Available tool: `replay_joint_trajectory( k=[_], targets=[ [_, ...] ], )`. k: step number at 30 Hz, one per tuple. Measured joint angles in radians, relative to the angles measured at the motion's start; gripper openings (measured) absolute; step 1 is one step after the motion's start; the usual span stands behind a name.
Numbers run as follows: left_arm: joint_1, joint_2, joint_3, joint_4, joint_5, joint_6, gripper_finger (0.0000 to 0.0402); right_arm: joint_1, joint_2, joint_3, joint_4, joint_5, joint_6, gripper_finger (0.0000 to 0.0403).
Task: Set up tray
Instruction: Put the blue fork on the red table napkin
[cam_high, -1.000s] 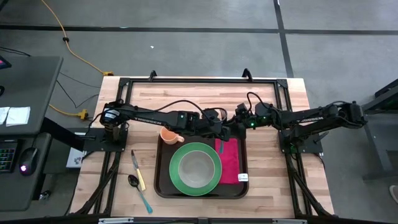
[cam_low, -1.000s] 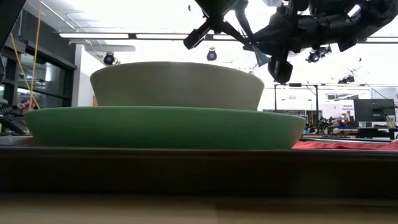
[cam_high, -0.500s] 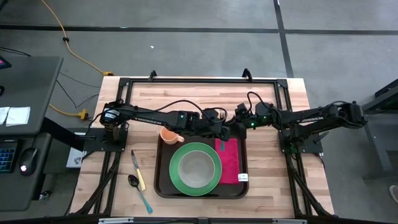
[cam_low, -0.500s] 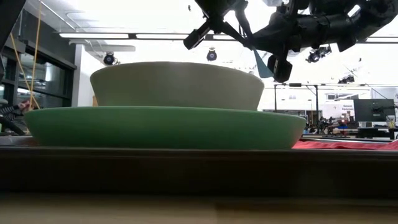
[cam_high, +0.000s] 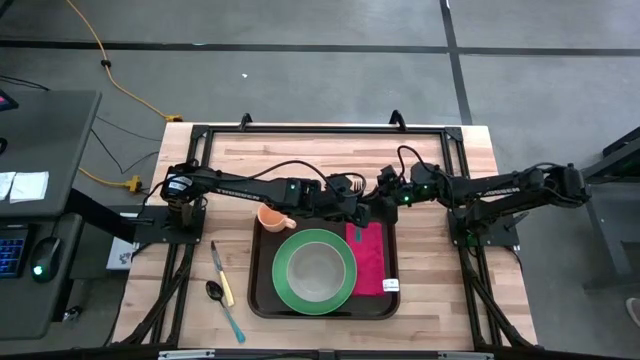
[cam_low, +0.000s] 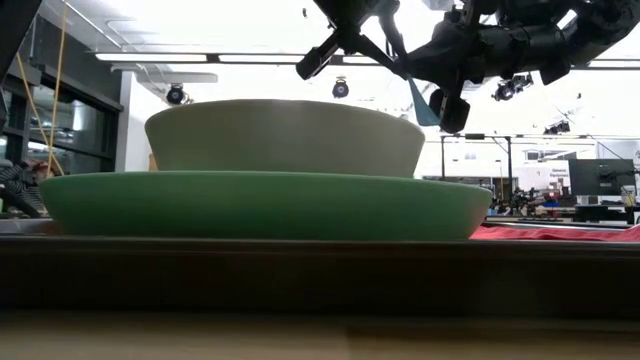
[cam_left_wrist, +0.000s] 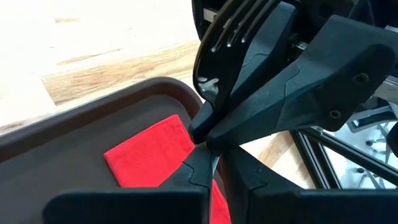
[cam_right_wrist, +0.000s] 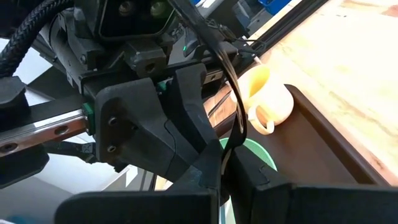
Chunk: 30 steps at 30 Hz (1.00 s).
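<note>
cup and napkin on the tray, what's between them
The green plate with a bowl on it lies between the cup and the red napkin on the tray; the high view shows it.

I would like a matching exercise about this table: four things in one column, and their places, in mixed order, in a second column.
Things:
1. orange cup
2. red napkin
3. bowl
4. knife

Places:
a. on the green plate
b. on the bare wood, left of the tray
c. in the tray's far left corner
d. in the tray, right of the plate

Pairs: 1-c, 2-d, 3-a, 4-b
</note>
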Motion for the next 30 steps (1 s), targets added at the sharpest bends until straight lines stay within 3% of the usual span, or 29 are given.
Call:
replay_joint_trajectory(
  k=[20, 30],
  targets=[
    [0.0, 0.0, 0.0, 0.002, 0.003, -0.009, 0.0067, 0.0, 0.0, -0.001, -0.004, -0.008, 0.0, 0.0001],
    [-0.002, -0.001, 0.0, -0.009, 0.04, -0.002, 0.0182, -0.001, 0.001, -0.004, -0.023, 0.0, -0.003, 0.0001]
  ],
)
